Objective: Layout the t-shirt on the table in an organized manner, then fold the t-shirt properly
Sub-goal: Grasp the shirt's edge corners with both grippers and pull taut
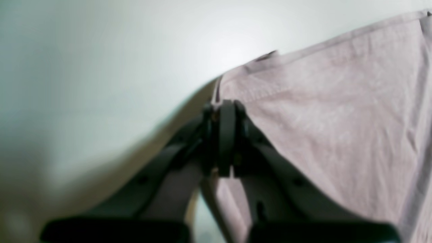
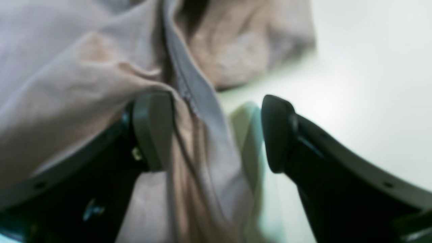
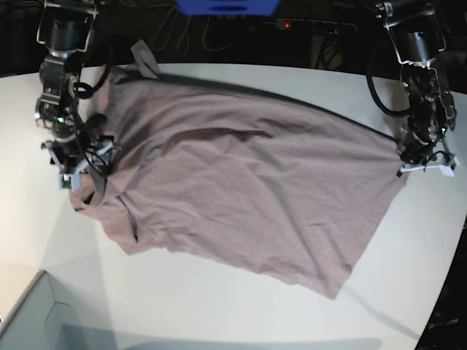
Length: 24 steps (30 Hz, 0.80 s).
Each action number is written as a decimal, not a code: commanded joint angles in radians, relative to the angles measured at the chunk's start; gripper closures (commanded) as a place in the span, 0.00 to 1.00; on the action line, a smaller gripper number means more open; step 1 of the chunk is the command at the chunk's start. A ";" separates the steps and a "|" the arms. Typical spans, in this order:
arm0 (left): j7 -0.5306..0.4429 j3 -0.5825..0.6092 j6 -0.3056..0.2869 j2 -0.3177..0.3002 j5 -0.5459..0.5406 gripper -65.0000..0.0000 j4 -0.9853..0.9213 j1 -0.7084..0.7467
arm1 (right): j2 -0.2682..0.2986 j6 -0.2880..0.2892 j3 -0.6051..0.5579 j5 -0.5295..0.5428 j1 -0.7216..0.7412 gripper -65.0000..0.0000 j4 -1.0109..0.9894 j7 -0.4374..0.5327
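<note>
The mauve t-shirt [image 3: 241, 182] lies spread out and wrinkled across the white table [image 3: 219, 313]. In the base view my left gripper [image 3: 405, 157] is at the shirt's right edge. The left wrist view shows my left gripper [image 1: 225, 108] shut on a corner of the t-shirt [image 1: 330, 111], which is pulled up off the table [image 1: 101, 67]. My right gripper [image 3: 86, 191] is at the shirt's left edge. In the right wrist view my right gripper [image 2: 216, 131] is open, with a seamed fold of the t-shirt [image 2: 199, 111] lying between its fingers, close against the left finger [image 2: 153, 131].
The corner of a pale grey-green box [image 3: 29, 321] sits at the bottom left. Behind the table lie a blue object [image 3: 226, 6], a power strip [image 3: 306, 25] and cables. The table's curved edge [image 3: 449, 292] runs down the right side.
</note>
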 commanded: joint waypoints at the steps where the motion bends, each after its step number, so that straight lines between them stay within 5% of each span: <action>1: -0.026 -0.019 -0.001 -0.016 0.000 1.00 0.033 -0.002 | 0.018 0.006 -0.013 -0.001 0.046 0.36 -0.033 -0.043; 11: -0.026 -0.048 0.000 0.008 -0.001 1.00 0.237 0.076 | 0.099 0.006 -0.033 -0.001 0.284 0.36 -0.093 -0.043; 18: -0.026 -0.048 0.000 0.053 -0.001 1.00 0.380 0.110 | 0.096 0.006 -0.027 0.002 0.020 0.36 0.337 -0.149; 24: -0.026 -0.043 0.000 0.074 -0.001 1.00 0.420 0.102 | -0.010 0.011 -0.027 0.005 -0.264 0.36 0.624 -0.208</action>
